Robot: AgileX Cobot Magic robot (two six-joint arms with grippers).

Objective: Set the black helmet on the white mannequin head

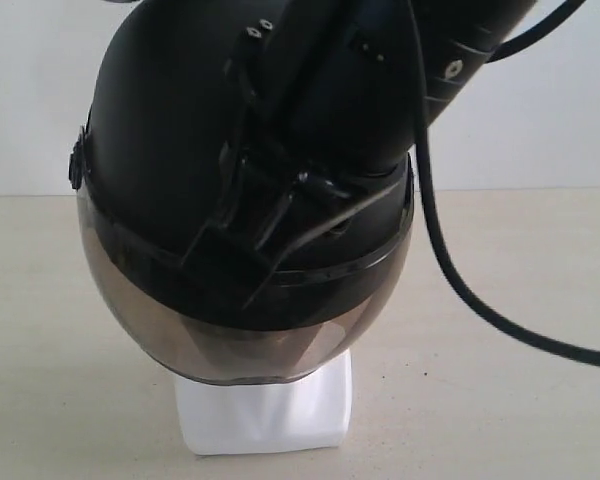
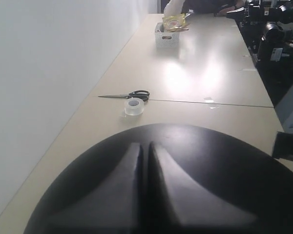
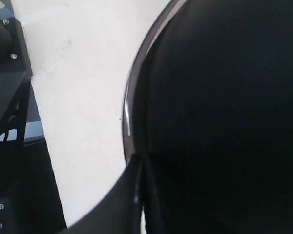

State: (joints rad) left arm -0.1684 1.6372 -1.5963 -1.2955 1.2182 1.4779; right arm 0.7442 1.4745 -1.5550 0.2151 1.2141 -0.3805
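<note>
One black helmet (image 1: 150, 130) sits mid-frame over the one white mannequin head (image 1: 265, 415), dome up, tinted visor (image 1: 180, 320) facing the exterior camera. Only the head's neck block shows, low centre, on the worktop (image 1: 520, 420). The left gripper (image 2: 145, 146) lies over the dome, jaws pressed together, empty. The right gripper (image 3: 138, 165) is at the helmet's rim; its jaws I cannot tell. Beyond lie one pair of scissors (image 2: 132, 94), one tape roll (image 2: 134, 106) and one white basket (image 2: 166, 38).

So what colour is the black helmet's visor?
The curved plastic visor is smoky translucent grey-brown; exterior view shows it best.
</note>
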